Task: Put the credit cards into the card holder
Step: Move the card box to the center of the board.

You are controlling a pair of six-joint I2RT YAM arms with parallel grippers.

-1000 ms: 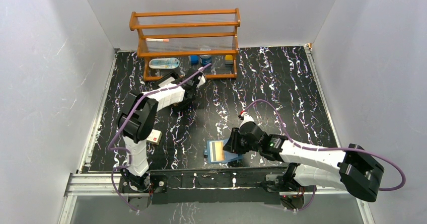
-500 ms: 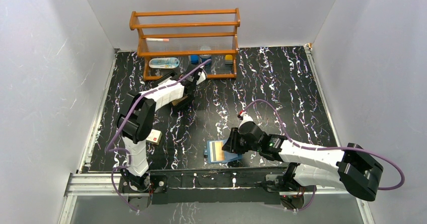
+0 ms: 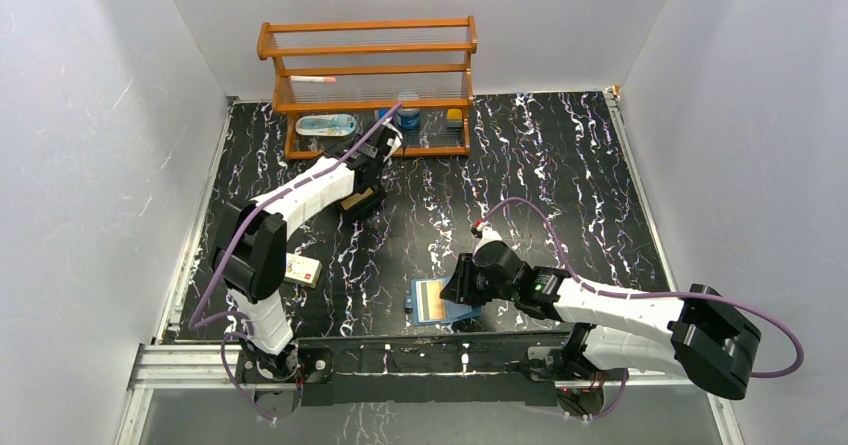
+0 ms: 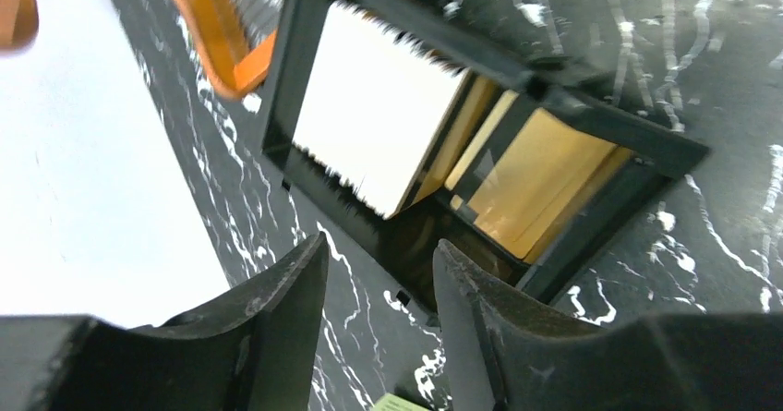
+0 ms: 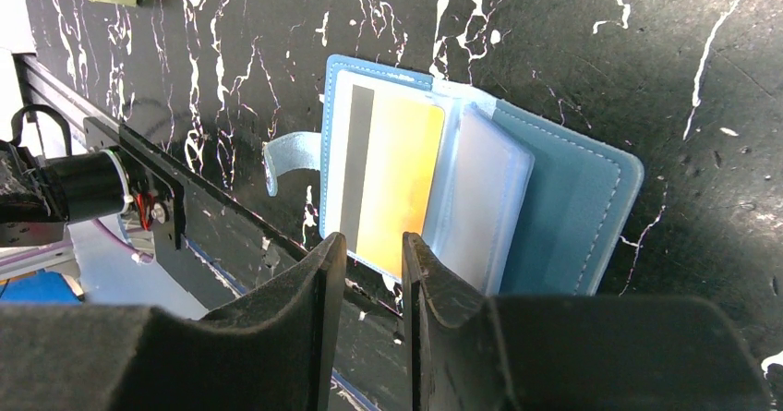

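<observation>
We see the left gripper [image 4: 380, 277] with its fingers apart by a moderate gap, and nothing is between them. The black box [image 4: 591, 125] lies just beyond the tips. The right gripper [image 5: 374, 268] has its fingers partly open, with a small gap between them. The near edge of the card holder [image 5: 563, 199] runs under the tips, but they do not pinch it.

The left wrist view shows us the inside of the box, which the top view gives only as a small dark shape beside the arm. The credit cards [image 4: 369, 106] are there as two stacks, a white one in one compartment and a tan stack [image 4: 540, 175] in the other.

The right wrist view shows the card holder lying open on the table [image 5: 720, 23], near its front edge. A yellow card [image 5: 397, 185] with a dark stripe sits in its left slot. The snap tab [image 5: 286, 152] is turned out to the left.

Only the top view shows that box and holder are well apart. The box is just in front of the wooden rack [image 3: 370, 49], and a cream packet [image 3: 302, 270] lies beside the left arm.
</observation>
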